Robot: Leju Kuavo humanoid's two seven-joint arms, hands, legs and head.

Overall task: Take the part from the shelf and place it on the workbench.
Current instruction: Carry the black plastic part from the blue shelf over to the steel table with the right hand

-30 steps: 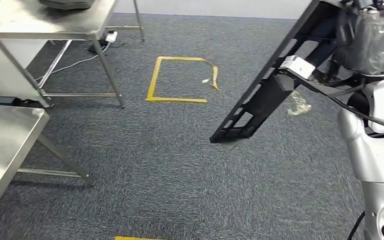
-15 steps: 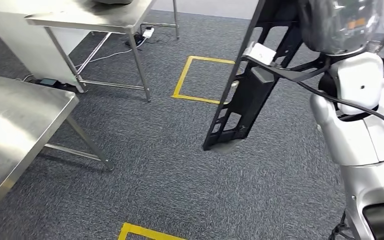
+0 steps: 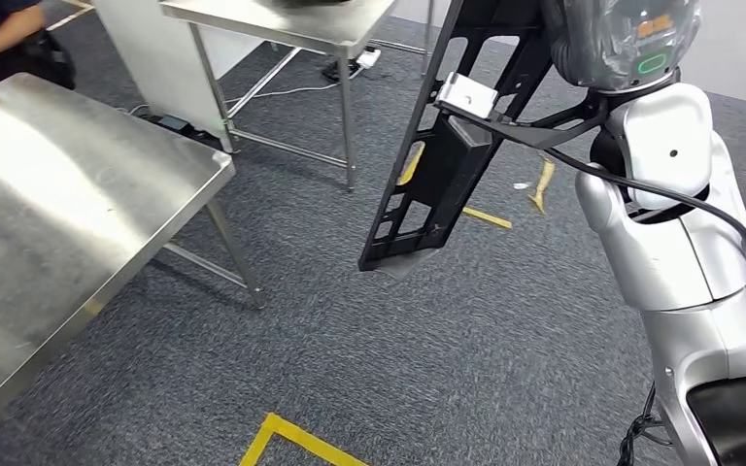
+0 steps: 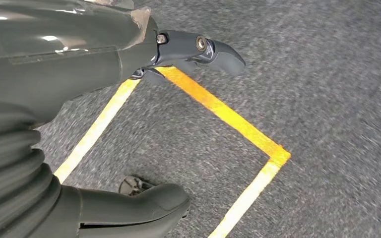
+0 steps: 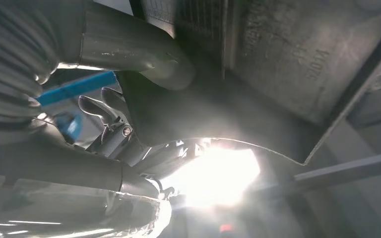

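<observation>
Black and slotted, the long plastic part (image 3: 437, 165) hangs tilted above the grey carpet, grasped by the right hand (image 5: 129, 64) and carried near the steel worktop (image 3: 68, 214) at the robot's left. Judged from this, the carry step is underway; next comes lowering the part onto that surface. The left hand (image 4: 129, 74) hangs released over yellow floor tape (image 4: 228, 119). Embossed lettering on the part is illegible.
</observation>
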